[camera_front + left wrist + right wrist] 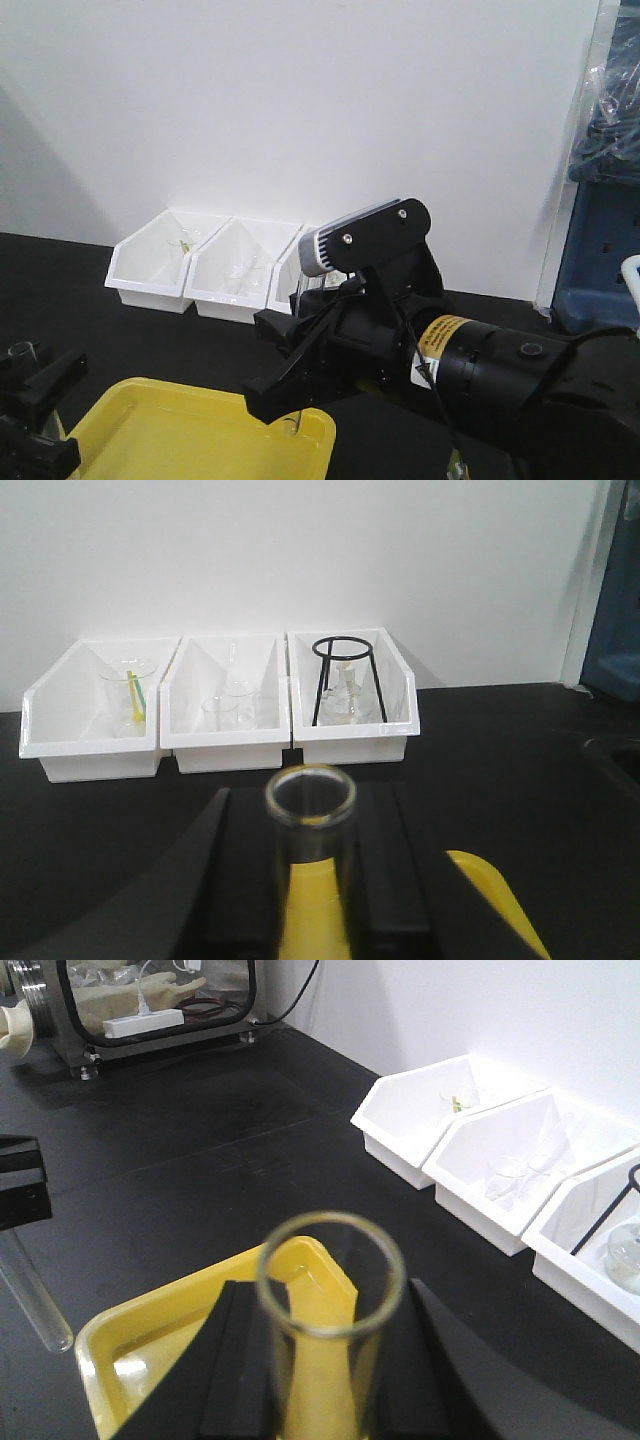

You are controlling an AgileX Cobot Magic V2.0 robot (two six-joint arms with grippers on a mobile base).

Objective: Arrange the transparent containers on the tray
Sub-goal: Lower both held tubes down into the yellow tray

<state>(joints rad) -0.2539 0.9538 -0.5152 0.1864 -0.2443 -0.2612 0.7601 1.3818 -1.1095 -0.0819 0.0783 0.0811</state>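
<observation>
The black table (80, 290) carries everything. The yellow tray (160, 430) lies by its near edge, with nothing lying in the part that shows. Three white bins (90, 750) stand side by side along the far edge against the wall. The rightmost one holds a round flask in a black wire stand (345, 685), and the other two hold small clear glassware.

The right end effector (330, 1360) is clamped on the right test tube (330, 1325), which stands upright with its open mouth up. Its rounded bottom hangs over the tray's far right corner, and I cannot tell whether it touches the tray. The left end effector (312, 880) is clamped on the left test tube (310, 825), mouth up, at the tray's left side. Its rounded bottom sits near the rim there, though whether inside or outside is unclear.
</observation>
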